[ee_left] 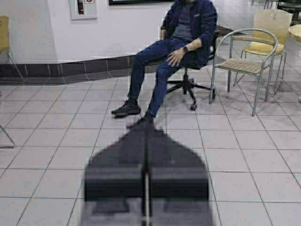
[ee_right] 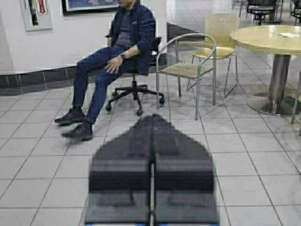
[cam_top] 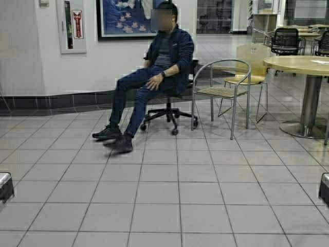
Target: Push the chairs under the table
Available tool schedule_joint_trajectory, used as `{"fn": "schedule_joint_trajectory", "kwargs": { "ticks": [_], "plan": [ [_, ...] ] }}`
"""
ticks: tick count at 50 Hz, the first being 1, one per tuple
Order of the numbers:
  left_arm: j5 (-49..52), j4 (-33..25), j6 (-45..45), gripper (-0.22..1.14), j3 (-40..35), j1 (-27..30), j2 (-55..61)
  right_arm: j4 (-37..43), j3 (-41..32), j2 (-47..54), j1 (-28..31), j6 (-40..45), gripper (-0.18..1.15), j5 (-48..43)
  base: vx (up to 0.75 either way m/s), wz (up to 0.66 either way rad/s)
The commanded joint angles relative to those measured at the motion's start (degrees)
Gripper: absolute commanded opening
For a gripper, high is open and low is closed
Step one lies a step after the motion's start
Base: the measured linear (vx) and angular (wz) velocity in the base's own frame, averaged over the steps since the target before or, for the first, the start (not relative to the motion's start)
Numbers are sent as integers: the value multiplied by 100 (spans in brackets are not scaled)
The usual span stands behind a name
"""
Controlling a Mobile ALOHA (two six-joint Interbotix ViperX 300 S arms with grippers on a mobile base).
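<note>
One tan plywood chair [cam_top: 251, 60] on thin chrome legs stands far ahead to the right, behind a grey metal-armed chair and beside a round table; it also shows in both wrist views [ee_right: 220, 29] [ee_left: 270, 24]. Part of another tan chair [ee_left: 3, 33] shows off to the left. The table is in view. My left gripper [ee_left: 146, 128] is shut and empty, held low over the tiled floor. My right gripper [ee_right: 153, 117] is likewise shut and empty. Both are far from any chair.
A person [cam_top: 157, 77] sits on a black swivel chair [cam_top: 169, 114] straight ahead, legs stretched out. The grey metal-armed chair [cam_top: 222, 91] stands to the right of it, then the round pedestal table [cam_top: 303, 64]. A white wall [cam_top: 31, 62] closes the back left. Open tiled floor lies in front.
</note>
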Motion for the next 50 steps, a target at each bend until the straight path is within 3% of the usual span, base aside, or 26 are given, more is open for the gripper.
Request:
{"fn": "schedule_joint_trajectory", "kwargs": {
  "ticks": [1, 8, 50],
  "plan": [
    [105, 0, -26, -4, -53, -70, -9, 9, -70, 18, 35, -9, 3, 53, 0, 0],
    [141, 0, -18, 3, -105, -62, -9, 9, -158, 18, 35, -9, 5, 387, 0, 0],
    [141, 0, -352, 2, -62, -70, -132, 9, -123, -422, 26, -26, 5, 879, 14, 0]
  ]
}}
